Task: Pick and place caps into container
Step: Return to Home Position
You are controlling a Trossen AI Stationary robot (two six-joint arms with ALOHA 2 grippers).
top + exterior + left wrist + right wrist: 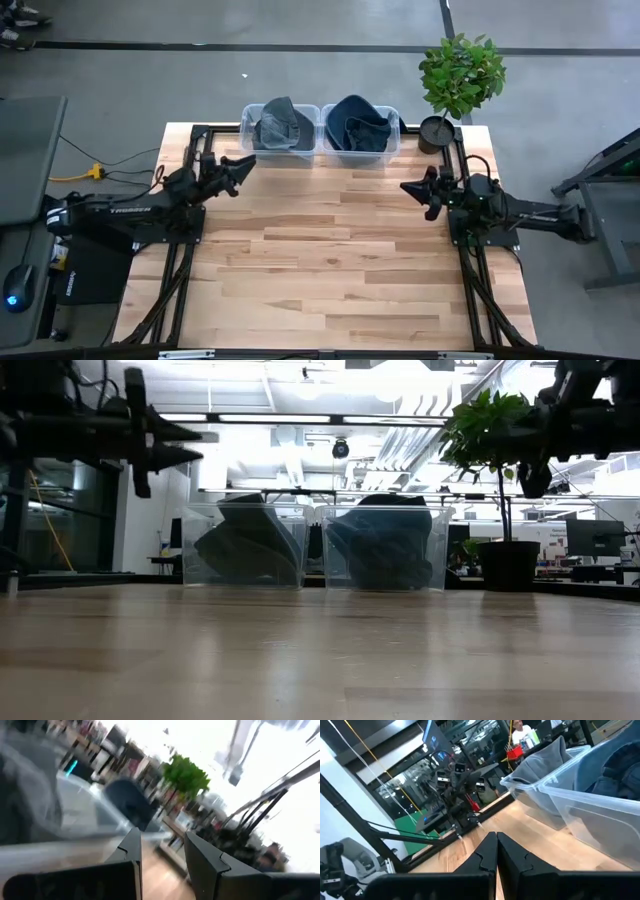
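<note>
Over the wooden table [330, 260] your left gripper [243, 168] hung with its jaws spread and empty, and your right gripper [405, 186] had its jaws pressed together on nothing. Beyond them, at the far edge, the grey-blue caps [280, 125] lay in the left clear bin [280, 152]. The darker blue caps [358, 122] lay in the right clear bin [360, 153], with a potted plant [460, 75] just beside it.

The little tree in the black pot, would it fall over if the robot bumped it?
Probably, yes. The little tree is tall and leafy on a thin stem above a small black pot, so a push up high would likely tip it. A nudge low on the pot might just slide it. The right gripper is nearest, shut, not touching.
</note>
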